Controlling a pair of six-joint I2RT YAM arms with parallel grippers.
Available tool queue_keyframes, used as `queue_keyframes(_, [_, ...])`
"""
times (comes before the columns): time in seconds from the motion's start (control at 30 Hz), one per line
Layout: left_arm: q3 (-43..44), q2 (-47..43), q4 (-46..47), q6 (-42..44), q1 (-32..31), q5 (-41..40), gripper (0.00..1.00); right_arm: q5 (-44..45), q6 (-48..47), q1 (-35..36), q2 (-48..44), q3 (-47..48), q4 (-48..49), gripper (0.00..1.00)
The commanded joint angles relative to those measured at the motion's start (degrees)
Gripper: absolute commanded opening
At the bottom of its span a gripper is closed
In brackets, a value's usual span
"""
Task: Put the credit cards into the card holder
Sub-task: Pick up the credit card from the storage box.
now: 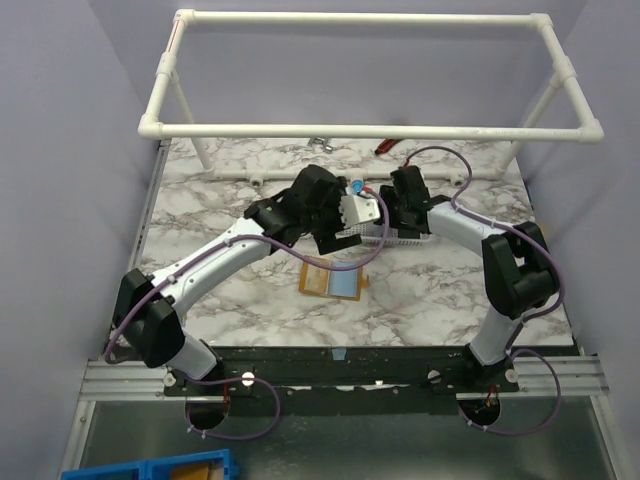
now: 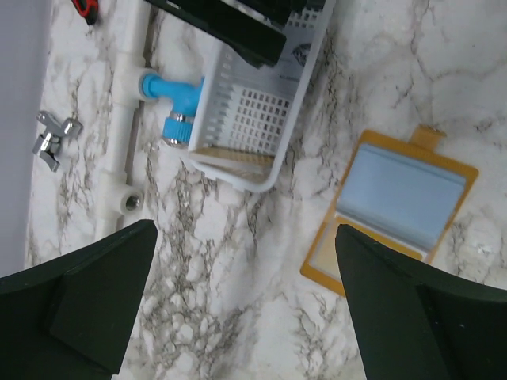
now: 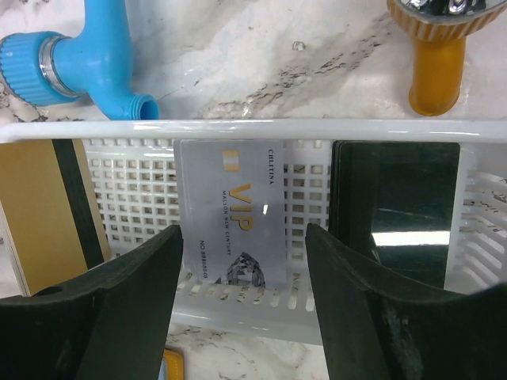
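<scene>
The card holder lies open on the marble, orange-brown with clear pockets, also in the top view. Credit cards lie in a white mesh basket: a silvery-white VIP card in the middle, a black card on the right and a yellowish-gold card on the left. My right gripper hangs open at the basket's near wall, its fingers either side of the silvery card without gripping it. My left gripper is wide open over bare marble between basket and card holder, holding nothing.
A white pipe frame spans the back of the table. A blue tap fitting and a brass fitting lie just beyond the basket. A red tool and a metal wing nut lie near the far pipe.
</scene>
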Motion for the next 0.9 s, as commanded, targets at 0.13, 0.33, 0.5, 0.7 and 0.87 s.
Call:
queue_keyframes(0.13, [6.5, 15.1, 7.9, 3.0, -1.3, -3.0, 0.98, -0.2, 1.3, -0.6, 1.5, -0.5, 3.4, 0.64])
queue_keyframes(0.33, [8.4, 19.5, 10.0, 2.4, -0.7, -0.2, 0.91, -1.7, 3.5, -0.5, -1.5, -5.6, 4.4, 0.62])
queue_keyframes(0.5, [9.4, 21.7, 10.6, 2.2, -0.2, -0.1, 0.88, -1.9, 5.5, -0.6, -5.0, -10.9, 5.6, 0.59])
queue_keyframes(0.7, [13.7, 24.4, 8.2, 2.3, 0.0, 0.3, 0.86, -4.1, 7.3, -0.6, -9.3, -15.3, 6.2, 0.58])
queue_keyframes(0.87, [16.3, 26.5, 6.8, 2.8, -0.1, 1.6, 0.85, -4.0, 7.5, -0.6, -11.0, -15.3, 5.3, 0.58])
